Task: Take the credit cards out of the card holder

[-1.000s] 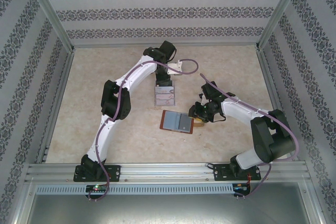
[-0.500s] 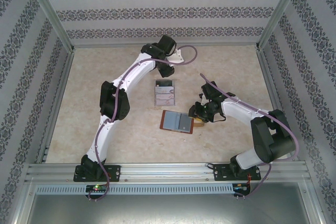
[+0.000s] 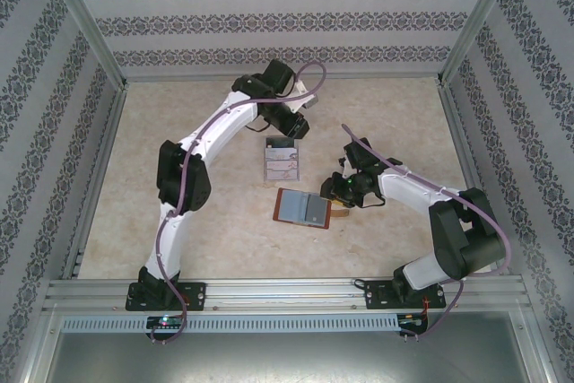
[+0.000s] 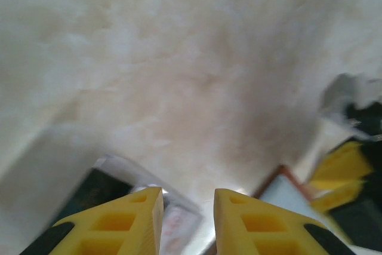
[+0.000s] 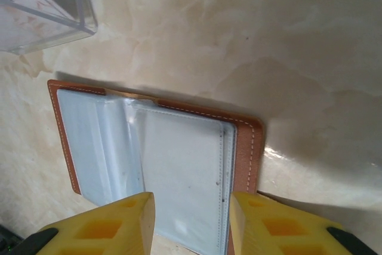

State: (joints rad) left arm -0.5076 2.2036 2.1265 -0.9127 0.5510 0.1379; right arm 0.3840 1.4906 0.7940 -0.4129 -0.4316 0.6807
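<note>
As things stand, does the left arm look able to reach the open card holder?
Probably yes. The card holder lies open, its left page uncovered. The clear tray sits between it and the left gripper, but looks low enough to pass over. The right gripper is at its right edge.

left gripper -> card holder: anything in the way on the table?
Yes. The clear tray lies on the table between the left gripper and the open card holder, on the straight line in the top view. The right gripper is at the card holder's right edge. Going over the tray looks free.
</note>
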